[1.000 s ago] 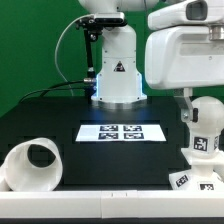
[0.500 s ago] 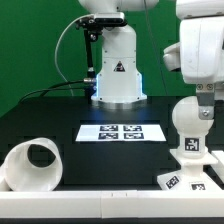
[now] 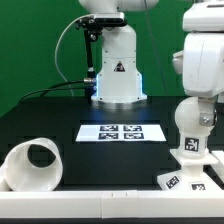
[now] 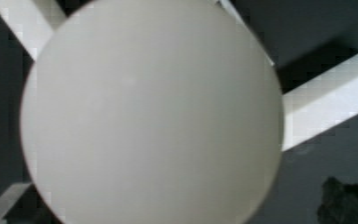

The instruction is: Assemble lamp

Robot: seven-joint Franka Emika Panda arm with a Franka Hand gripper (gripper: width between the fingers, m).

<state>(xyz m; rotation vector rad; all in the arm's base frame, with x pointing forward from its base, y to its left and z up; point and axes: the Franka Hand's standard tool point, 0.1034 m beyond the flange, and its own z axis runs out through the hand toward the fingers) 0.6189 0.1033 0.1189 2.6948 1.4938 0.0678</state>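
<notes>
The white bulb (image 3: 189, 122) stands upright on the flat tagged base (image 3: 186, 181) at the exterior view's right, with a tag on its lower part. My gripper (image 3: 200, 99) hangs straight down right over the bulb's round head, open, and I cannot tell whether it touches the head. In the wrist view the bulb (image 4: 149, 110) fills nearly the whole picture and my fingers hardly show. The hollow tapered shade (image 3: 30, 165) lies on its side at the front of the exterior view's left, mouth toward the camera.
The marker board (image 3: 120, 131) lies flat in the middle of the black table (image 3: 60, 125). The arm's white pedestal (image 3: 116, 75) stands behind it, with a cable looping to the exterior view's left. A green wall closes the back.
The hand was already pointing down over the bulb, and has stayed at about the same height. The bulb and base sit slightly further to the exterior view's left.
</notes>
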